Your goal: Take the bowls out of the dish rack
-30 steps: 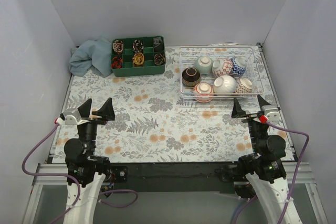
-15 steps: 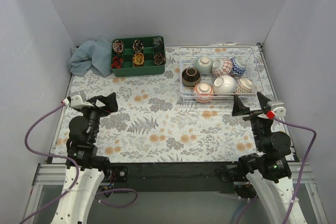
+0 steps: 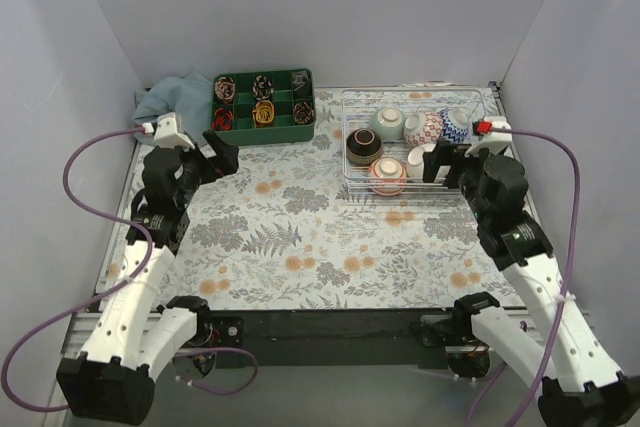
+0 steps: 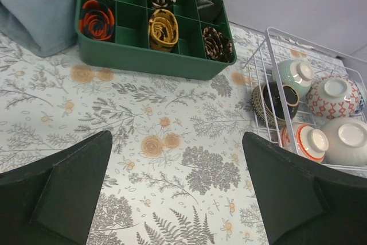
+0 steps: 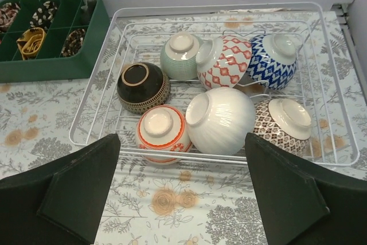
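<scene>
The white wire dish rack (image 3: 346, 142) stands at the far right of the table and holds several bowls lying upside down or on their sides. In the right wrist view the rack (image 5: 218, 8) holds a dark bowl (image 5: 140, 86), a pale green one (image 5: 179, 55), a red-patterned one (image 5: 223, 61), a blue one (image 5: 272, 60), a white ribbed one (image 5: 221, 120), a brown-patterned one (image 5: 284, 124) and an orange-rimmed one (image 5: 160, 131). My right gripper (image 3: 447, 169) is open and empty above the rack's near edge (image 5: 182, 137). My left gripper (image 3: 215, 159) is open and empty over the tablecloth, left of the rack (image 4: 176, 136).
A green compartment tray (image 3: 263, 133) with small rolled items sits at the back centre, also in the left wrist view (image 4: 143, 61). A blue cloth (image 3: 165, 99) lies left of it. Grey walls enclose the table on three sides.
Both arms have reached forward from the near edge. The left gripper moved up toward the green tray; the right gripper moved up to the rack's near edge. Both stayed open.
</scene>
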Available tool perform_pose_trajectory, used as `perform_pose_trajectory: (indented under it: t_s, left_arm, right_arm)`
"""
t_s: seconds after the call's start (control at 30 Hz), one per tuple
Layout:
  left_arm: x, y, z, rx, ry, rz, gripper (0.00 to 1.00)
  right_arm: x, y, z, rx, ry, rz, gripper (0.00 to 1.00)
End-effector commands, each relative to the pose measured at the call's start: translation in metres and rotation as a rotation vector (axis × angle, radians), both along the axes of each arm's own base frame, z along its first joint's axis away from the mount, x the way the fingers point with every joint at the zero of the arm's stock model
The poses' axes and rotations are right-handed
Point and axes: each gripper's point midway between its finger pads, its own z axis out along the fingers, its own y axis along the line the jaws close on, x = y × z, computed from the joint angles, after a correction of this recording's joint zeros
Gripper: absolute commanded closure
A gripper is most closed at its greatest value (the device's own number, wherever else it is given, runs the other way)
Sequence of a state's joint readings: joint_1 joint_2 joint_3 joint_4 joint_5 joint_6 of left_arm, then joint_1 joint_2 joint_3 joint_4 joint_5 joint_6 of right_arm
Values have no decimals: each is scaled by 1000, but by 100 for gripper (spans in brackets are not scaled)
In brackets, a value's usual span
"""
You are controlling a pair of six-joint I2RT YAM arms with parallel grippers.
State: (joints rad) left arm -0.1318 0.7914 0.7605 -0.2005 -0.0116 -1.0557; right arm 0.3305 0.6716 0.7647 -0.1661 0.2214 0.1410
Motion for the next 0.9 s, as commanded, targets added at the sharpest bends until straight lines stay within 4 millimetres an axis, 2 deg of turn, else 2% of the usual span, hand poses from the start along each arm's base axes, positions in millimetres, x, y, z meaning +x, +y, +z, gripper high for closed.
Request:
perform_pose_trajectory:
  t_s: [0.0,0.03,0.13,0.17,0.2,0.27,0.3,0.33,0.43,0.63,0.87]
  left_arm:
    - [17,-21,13,-11,49,-109,2]
    - [20,-23,15,-7,55,-122,2]
    - [21,-31,1,11,85,-155,2]
    - [20,-30,-15,19,114,-156,2]
    - [18,-33,-20,21,122,-168,2]
    - [14,-35,-34,25,153,-182,2]
    - [11,-41,-36,18,157,-203,2]
    - [7,-44,-36,16,156,-218,2]
    - [2,-53,-43,25,167,-244,2]
    - [-2,-61,-52,28,191,-276,2]
    - [-2,-64,-54,31,194,-288,2]
  right_arm:
    - [22,12,-1,80,137,-35,1]
    - [28,8,-1,83,148,-73,1]
    - [50,8,-10,39,205,-107,1]
    - [59,9,-23,13,248,-115,1]
    - [66,8,-17,-17,241,-115,1]
    - [80,1,-37,-46,318,-149,1]
    - [87,-4,-36,-30,330,-148,1]
    - [92,-5,-49,-13,380,-150,1]
    - [99,-11,-69,66,458,-149,1]
    - [100,-19,-111,110,576,-176,1]
    - [105,-26,-133,181,618,-214,1]
